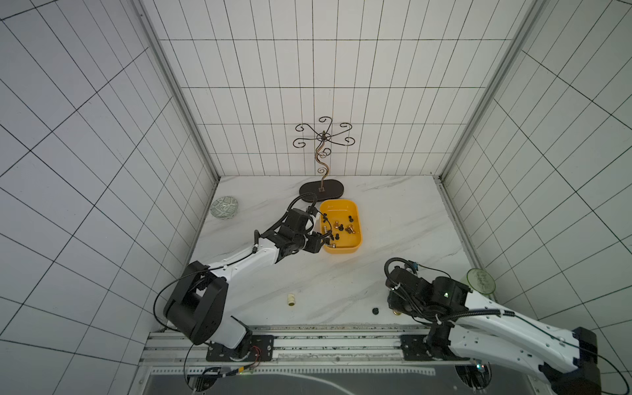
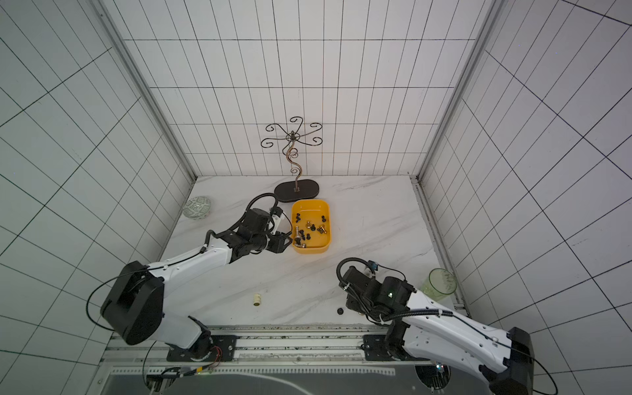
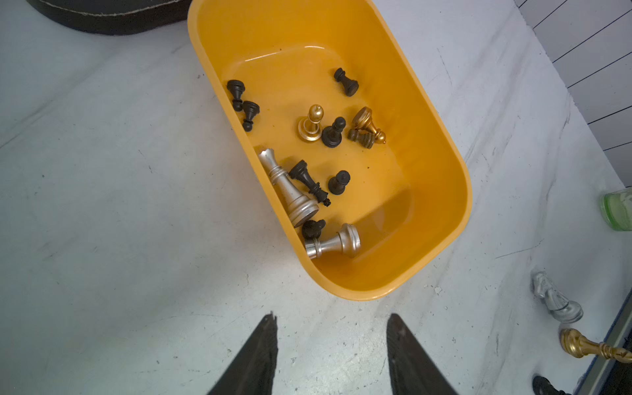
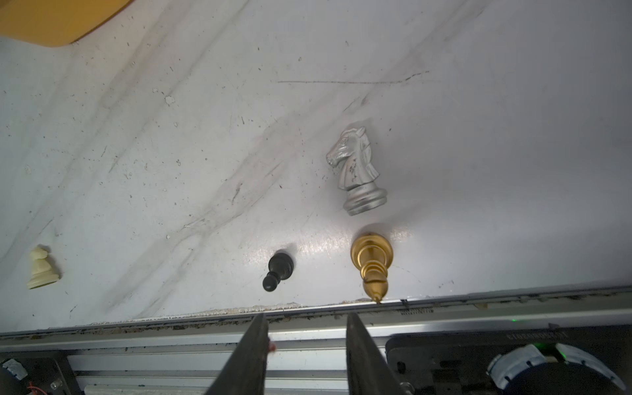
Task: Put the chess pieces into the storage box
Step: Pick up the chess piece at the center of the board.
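- Left gripper (image 3: 332,318): the jaws stood partly apart with nothing between them, held over bare tabletop just short of one end of the storage box (image 3: 434,178).
- Right gripper (image 4: 306,316): the jaws stood a little apart and empty, held over the metal rail (image 4: 136,338) at the table's front edge. The arm hid it in both top views.
- Storage box: a yellow-orange tub, lidless, sat on the marble table (image 1: 403,219) just in front of the dark oval stand base (image 1: 321,189).
- The chess pieces, in the box: a tall silver piece (image 3: 287,188) and a silver pawn (image 3: 337,241) lay on their sides. A gold pawn (image 3: 311,124) stood upright, a second gold piece (image 3: 367,124) was tipped over, and several black pawns were scattered around them.
- The chess pieces, on the table near the front edge:
  - a silver knight (image 4: 357,171), on its side
  - a gold bishop (image 4: 372,265) just beside it, its tip at the table edge
  - a black pawn (image 4: 278,270) near the bishop
  - a cream knight (image 4: 41,266), well apart from the others
- Other items: a patterned bowl (image 1: 224,207) by the left wall and a green cup (image 1: 480,280) by the right wall.
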You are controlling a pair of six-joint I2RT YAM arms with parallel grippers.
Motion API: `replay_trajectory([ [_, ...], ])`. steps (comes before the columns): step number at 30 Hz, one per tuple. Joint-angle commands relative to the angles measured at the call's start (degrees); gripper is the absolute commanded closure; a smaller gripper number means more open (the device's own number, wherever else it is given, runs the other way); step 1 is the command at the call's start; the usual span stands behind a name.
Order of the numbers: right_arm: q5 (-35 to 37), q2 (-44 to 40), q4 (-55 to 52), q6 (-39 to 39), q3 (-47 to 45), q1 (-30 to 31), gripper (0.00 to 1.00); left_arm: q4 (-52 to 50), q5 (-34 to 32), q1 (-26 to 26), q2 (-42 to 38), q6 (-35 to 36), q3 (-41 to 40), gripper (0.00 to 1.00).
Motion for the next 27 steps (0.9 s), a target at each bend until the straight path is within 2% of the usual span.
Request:
replay_trajectory([
  [1, -0.64, 0.57, 1.85, 1.18, -2.58, 1.03, 0.61, 2.10, 2.71, 0.08, -0.37, -0.02, -0.75, 0.49],
  [13, -5.08, 10.92, 11.76, -6.33, -4.55, 1.83, 0.61, 2.01, 2.36, 0.08, -2.82, -0.50, -2.78, 0.49],
  [27, -6.67, 15.28, 16.83, -8.65, -7.19, 1.86, 0.68, 1.99, 2.58, 0.13, -4.03, -0.76, -4.10, 0.49],
])
